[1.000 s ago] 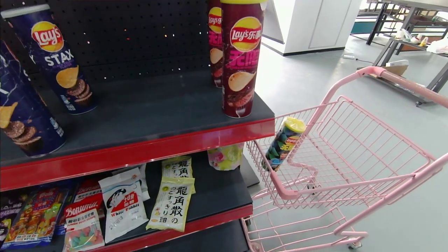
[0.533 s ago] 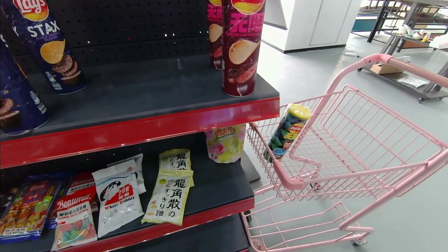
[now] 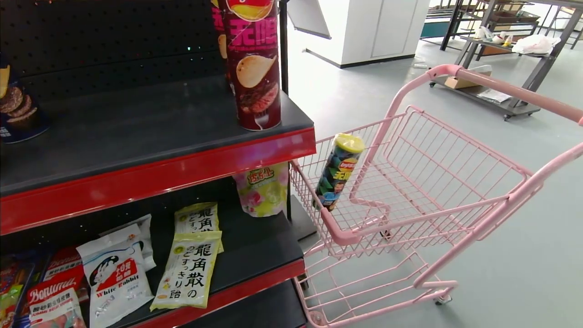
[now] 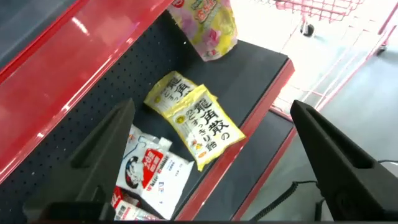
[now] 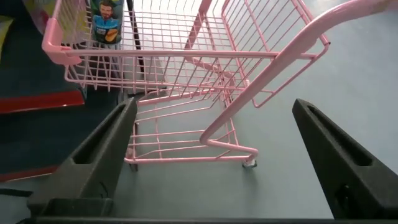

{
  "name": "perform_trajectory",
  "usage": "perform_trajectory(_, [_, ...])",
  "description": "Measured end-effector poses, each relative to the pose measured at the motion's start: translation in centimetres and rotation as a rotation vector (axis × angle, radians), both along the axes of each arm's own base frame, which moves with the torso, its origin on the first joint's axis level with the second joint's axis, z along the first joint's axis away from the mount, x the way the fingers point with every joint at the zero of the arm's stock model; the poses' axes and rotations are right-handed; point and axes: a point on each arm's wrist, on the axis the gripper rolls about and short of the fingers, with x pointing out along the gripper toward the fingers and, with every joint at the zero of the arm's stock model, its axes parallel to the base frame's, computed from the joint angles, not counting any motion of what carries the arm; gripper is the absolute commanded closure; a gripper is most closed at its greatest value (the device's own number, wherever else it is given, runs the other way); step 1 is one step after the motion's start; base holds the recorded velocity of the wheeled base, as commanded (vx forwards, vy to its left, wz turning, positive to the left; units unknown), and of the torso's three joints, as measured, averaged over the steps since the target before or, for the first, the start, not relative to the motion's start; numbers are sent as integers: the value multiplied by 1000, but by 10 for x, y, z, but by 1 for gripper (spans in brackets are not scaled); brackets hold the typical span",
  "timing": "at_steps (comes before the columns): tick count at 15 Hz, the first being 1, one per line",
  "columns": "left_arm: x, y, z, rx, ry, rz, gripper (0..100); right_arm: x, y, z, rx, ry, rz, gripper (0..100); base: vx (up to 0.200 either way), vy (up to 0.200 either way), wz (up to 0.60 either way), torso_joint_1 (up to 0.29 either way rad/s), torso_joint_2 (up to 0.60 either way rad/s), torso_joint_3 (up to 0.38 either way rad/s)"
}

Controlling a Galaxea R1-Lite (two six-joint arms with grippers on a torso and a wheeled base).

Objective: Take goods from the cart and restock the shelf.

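Note:
A chip can (image 3: 339, 171) with a yellow lid leans upright in the near-left corner of the pink cart's basket (image 3: 423, 182); its lower part (image 5: 106, 22) shows through the wire in the right wrist view. My right gripper (image 5: 214, 162) hangs open above the floor beside the pink cart (image 5: 186, 56), nothing between its fingers. My left gripper (image 4: 211, 155) is open in front of the shelves, facing two yellow candy bags (image 4: 199, 121). The upper shelf (image 3: 136, 118) holds maroon chip cans (image 3: 253, 68) at its right end and a blue can (image 3: 13, 109) at the far left.
The lower shelf (image 3: 259, 246) carries yellow bags (image 3: 189, 269), a white candy bag (image 3: 116, 278), red packets (image 3: 52, 296) and a pink-green pouch (image 3: 264, 189). The middle of the upper shelf is bare. Grey floor lies right of the cart; tables (image 3: 496, 50) stand far behind.
The whole head picture has shifted left and the blue shelf cans have slid mostly out of frame: the camera has moved. The can in the cart keeps its place.

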Motion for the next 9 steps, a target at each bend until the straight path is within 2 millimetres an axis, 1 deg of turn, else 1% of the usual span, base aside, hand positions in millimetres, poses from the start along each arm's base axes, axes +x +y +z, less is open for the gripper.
perform_trajectory(3, [-1, 0, 0, -4, -2, -3, 0, 2, 0, 0, -4, 8, -12, 0, 0, 0, 0, 0, 0, 0])
perform_trajectory(5, [-2, 1, -3, -16, 3, 0, 0, 12, 1, 5, 22, -6, -33, 0, 0, 0, 0, 0, 0, 0])
perform_trajectory(6, [-3, 1, -4, -32, 7, 4, 0, 21, 3, 11, 66, -37, -35, 0, 0, 0, 0, 0, 0, 0])
perform_trajectory(8, [-7, 2, -7, -96, 29, -9, 0, 47, 8, 22, 144, -91, -3, 0, 0, 0, 0, 0, 0, 0])
perform_trajectory(9, [-9, 1, -9, -147, 54, -72, 0, 64, 12, 24, 169, -93, 26, 0, 0, 0, 0, 0, 0, 0])
